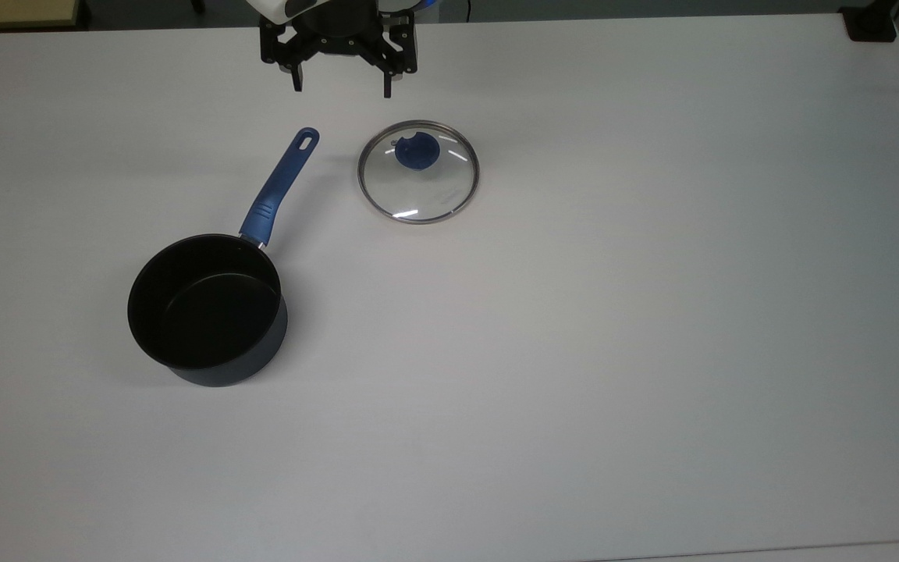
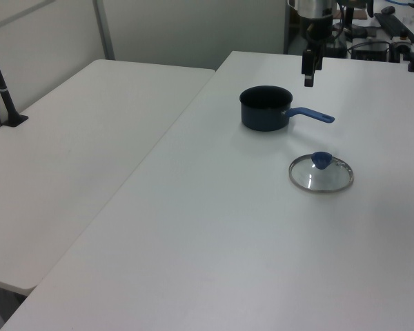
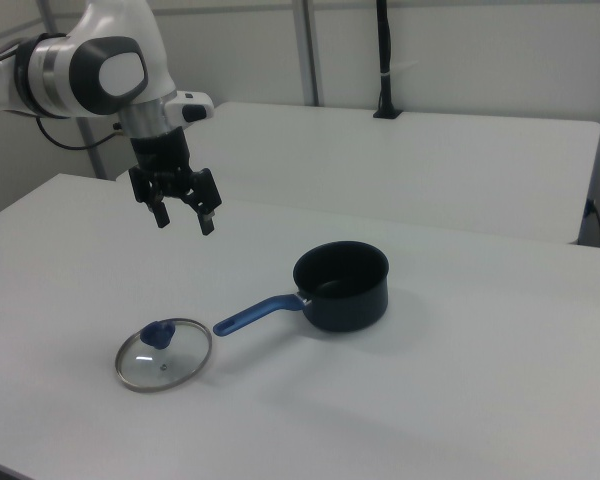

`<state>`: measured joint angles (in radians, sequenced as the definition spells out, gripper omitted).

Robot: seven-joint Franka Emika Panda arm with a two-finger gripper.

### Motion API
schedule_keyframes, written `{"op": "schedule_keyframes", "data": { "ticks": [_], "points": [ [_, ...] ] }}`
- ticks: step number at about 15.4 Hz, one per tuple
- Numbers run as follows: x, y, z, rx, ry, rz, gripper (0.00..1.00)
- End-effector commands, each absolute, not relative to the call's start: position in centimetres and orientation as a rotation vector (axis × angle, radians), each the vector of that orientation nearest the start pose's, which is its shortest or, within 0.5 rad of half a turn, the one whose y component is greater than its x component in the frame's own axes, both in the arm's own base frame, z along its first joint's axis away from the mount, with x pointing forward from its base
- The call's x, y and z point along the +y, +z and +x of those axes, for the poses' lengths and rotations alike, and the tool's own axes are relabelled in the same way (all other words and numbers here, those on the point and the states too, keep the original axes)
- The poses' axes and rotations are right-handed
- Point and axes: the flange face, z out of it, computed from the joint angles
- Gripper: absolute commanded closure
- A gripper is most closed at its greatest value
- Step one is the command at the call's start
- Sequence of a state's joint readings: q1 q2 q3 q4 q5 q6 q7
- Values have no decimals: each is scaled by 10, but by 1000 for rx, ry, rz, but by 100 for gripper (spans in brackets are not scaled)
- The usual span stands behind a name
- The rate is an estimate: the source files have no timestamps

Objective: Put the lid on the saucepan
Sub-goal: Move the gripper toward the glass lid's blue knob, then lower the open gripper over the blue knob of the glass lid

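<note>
The round clear glass lid with its small blue knob lies flat on the white table, beside the handle of the black-lined, blue-handled saucepan; a grip off-centre on that knob could tilt or drop the glass; the black two-finger gripper hovers above, fingers spread wide, holding nothing.

A round clear glass lid with a thin metal rim and blue knob lay flat on the white table. Just beside it pointed the long blue handle of a small dark blue-grey saucepan, black inside. Above the lid, the black two-finger gripper hung with fingers spread, holding nothing.
</note>
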<state>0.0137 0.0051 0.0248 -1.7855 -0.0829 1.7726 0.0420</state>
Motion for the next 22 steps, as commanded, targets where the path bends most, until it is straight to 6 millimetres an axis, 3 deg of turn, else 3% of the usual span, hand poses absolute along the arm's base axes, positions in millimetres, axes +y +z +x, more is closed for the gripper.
{"op": "schedule_keyframes", "data": {
  "ticks": [1, 10, 14, 19, 22],
  "points": [
    [14, 542, 559, -37, 34, -3205, 0],
    [16, 534, 559, -47, 63, -3202, 0],
    [26, 506, 550, -145, 160, -3198, 0],
    [57, 470, 539, -275, 254, -3186, 0],
    [72, 445, 537, -465, 208, -3160, 0]
  ]
}}
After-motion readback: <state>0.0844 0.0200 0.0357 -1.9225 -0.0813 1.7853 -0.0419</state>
